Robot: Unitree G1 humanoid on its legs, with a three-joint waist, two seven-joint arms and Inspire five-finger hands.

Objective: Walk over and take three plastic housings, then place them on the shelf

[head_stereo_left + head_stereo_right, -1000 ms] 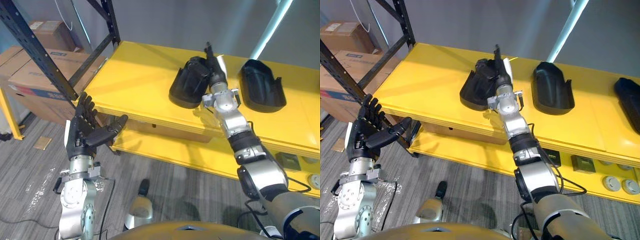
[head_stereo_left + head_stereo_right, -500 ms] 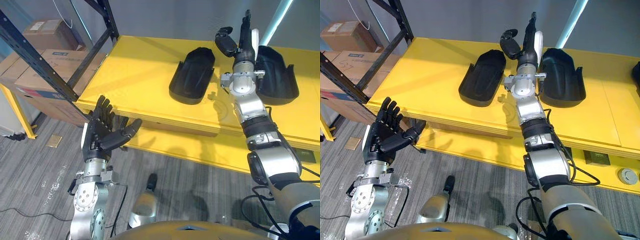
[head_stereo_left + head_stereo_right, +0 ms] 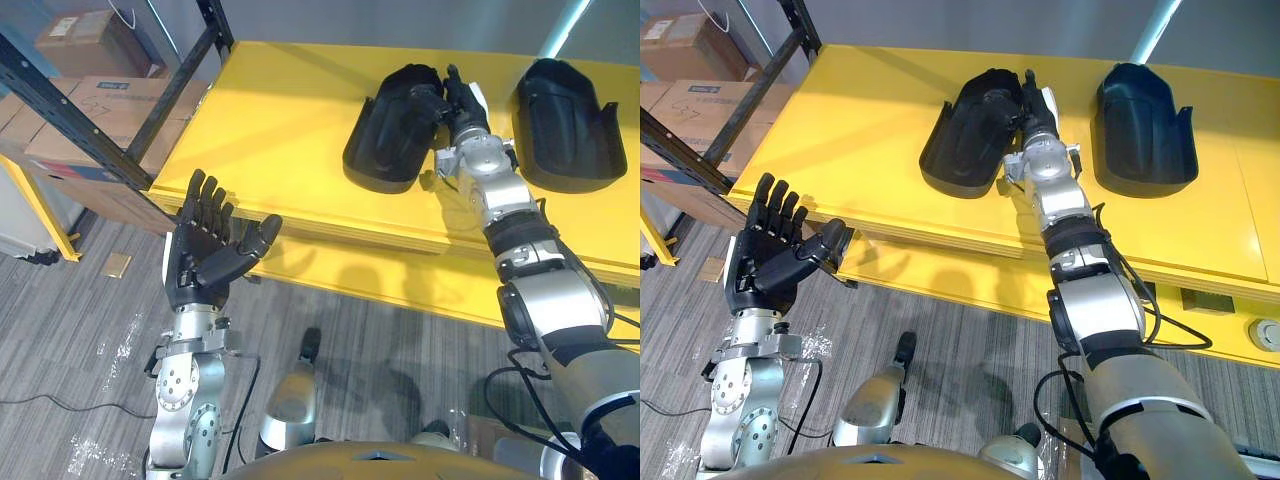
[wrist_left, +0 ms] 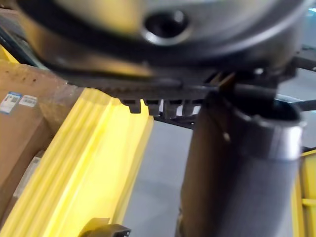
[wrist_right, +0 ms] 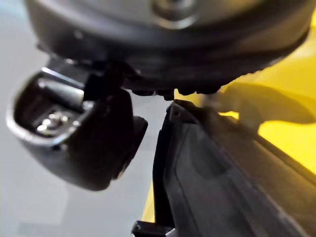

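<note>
Now unclenched robot hand (image 3: 455,102) touches housing (image 3: 385,150).

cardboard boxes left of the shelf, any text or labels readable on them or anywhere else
Upper cardboard box: a white label, too small to read.
Lower cardboard box: a dark scrawl, too blurred to read.
Stickers on cardboard in the left wrist view: blurred, unreadable.
Yellow shelf, left housing, right housing: no print seen.
</note>
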